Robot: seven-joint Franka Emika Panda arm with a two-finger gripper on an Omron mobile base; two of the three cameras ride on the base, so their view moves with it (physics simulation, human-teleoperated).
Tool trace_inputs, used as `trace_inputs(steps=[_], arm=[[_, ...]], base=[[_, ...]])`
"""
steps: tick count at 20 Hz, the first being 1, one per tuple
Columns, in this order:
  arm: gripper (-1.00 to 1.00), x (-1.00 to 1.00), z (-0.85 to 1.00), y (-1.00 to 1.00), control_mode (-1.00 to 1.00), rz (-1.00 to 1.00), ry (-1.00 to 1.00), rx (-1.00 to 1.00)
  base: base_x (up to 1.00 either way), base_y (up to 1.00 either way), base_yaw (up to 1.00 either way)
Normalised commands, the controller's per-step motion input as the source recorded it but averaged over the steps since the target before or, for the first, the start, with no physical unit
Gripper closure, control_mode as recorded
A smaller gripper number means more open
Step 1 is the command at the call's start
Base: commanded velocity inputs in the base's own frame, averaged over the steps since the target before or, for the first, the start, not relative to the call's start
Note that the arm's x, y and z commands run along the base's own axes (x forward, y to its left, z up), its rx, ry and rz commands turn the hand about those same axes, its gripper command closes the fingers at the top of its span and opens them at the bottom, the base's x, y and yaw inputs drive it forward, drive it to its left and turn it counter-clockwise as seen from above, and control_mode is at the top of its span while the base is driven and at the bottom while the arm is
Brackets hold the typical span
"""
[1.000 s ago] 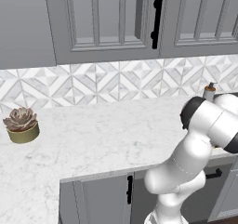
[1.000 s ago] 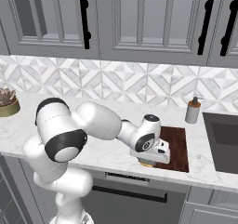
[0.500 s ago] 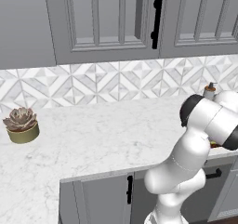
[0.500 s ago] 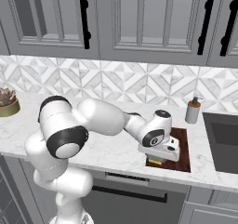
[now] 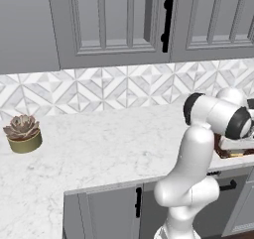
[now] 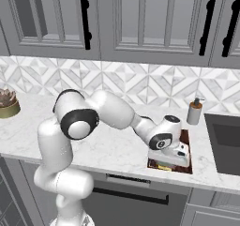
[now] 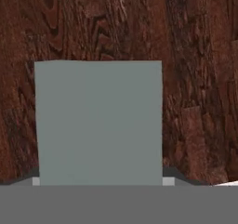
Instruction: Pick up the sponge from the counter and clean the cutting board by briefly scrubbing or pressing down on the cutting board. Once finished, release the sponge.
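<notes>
Over the cutting board (image 6: 186, 137), at the right end of the counter (image 6: 108, 147), the gripper (image 6: 169, 165) is held low. The hand view shows the grey scrub face of the sponge (image 7: 98, 123) directly ahead with dark wood grain above and on both sides of it. The sponge therefore appears lifted from the counter and brought onto the board. Finger state cannot be determined, though they are probably clamped on the sponge. Remaining steps: finish pressing, then release.

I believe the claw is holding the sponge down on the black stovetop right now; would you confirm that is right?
Not quite: the claw has the sponge over the reddish-brown cutting board, not a stovetop. The hand view shows wood grain above and on both sides of the sponge.
</notes>
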Motion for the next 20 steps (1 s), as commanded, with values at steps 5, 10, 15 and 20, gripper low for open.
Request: trace_inputs(steps=[5,10,15,20], arm=[[1.00,0.00,0.16,-0.54,-1.00,-0.07,-0.03,0.03],[1.00,0.00,-0.37,-0.30,-1.00,-0.01,-0.10,-0.06],[1.00,-0.01,-0.86,0.01,-1.00,0.00,-0.16,-0.12],[1.00,-0.08,-0.41,0.25,-1.00,-0.04,-0.21,-0.10]], base=[[0.00,0.00,0.00],[0.00,0.00,0.00],[0.00,0.00,0.00],[0.00,0.00,0.00]])
